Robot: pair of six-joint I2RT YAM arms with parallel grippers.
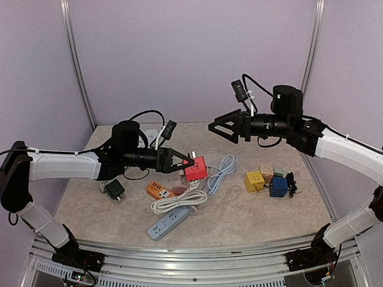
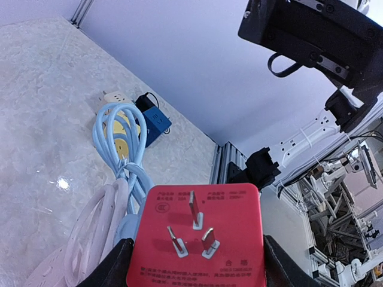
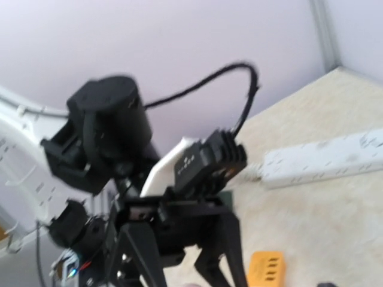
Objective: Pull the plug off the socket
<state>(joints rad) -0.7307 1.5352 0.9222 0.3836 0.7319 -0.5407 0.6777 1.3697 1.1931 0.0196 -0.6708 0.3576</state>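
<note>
My left gripper (image 1: 189,164) is shut on a red cube plug (image 1: 195,168) and holds it above the table, over the coiled white cord (image 1: 179,200). In the left wrist view the red plug (image 2: 197,239) fills the bottom. Its face with three bare metal prongs points up toward the wrist camera, between my two black fingers (image 2: 111,268). The prongs are in no socket. A grey-blue power strip (image 1: 170,222) lies near the front. My right gripper (image 1: 220,128) is open and empty, raised in the air to the right of the plug. Its own fingers do not show in the right wrist view.
An orange socket (image 1: 160,190) and a dark green cube (image 1: 114,189) lie at the left. Yellow (image 1: 254,181), blue (image 1: 278,186) and tan (image 1: 266,172) cubes sit at the right. A light blue cable (image 1: 221,173) lies between. A white strip (image 3: 323,158) lies at the back.
</note>
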